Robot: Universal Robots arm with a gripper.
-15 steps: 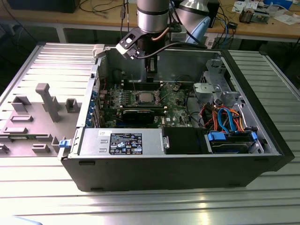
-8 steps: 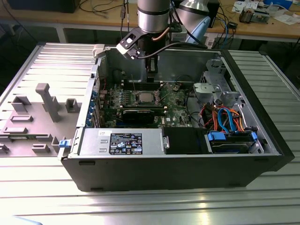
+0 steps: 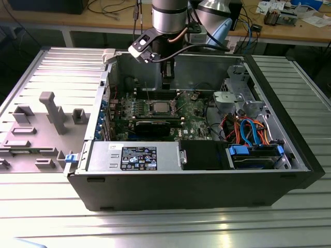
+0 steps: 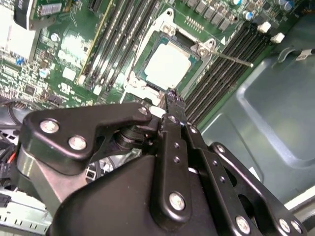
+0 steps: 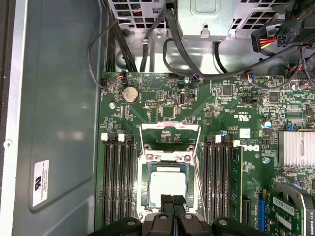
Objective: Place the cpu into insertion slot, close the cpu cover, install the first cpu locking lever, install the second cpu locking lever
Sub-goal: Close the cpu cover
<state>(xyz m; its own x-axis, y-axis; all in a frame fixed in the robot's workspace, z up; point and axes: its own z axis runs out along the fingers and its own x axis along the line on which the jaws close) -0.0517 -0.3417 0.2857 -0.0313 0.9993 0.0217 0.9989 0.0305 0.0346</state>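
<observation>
The cpu (image 5: 167, 188) lies flat in the insertion slot (image 5: 145, 196) on the green board; its dull silver top also shows in the second wrist view (image 4: 166, 66) and in the exterior view (image 3: 159, 107). The cpu cover (image 5: 167, 158) seems to stand open beyond the chip as a silvery frame. A thin locking lever (image 4: 231, 58) sticks out over the memory slots. My gripper (image 5: 173, 200) hangs shut just above the socket's edge, with nothing between its black fingers (image 4: 172, 98). In the exterior view the gripper (image 3: 167, 85) reaches down into the case.
Long black memory slots (image 5: 118, 182) flank the socket on both sides. A power supply and cable bundles (image 5: 147, 44) sit beyond the board. A finned heatsink (image 5: 295, 147) and a black card (image 3: 155, 126) are nearby. The case walls (image 3: 181, 183) enclose the area.
</observation>
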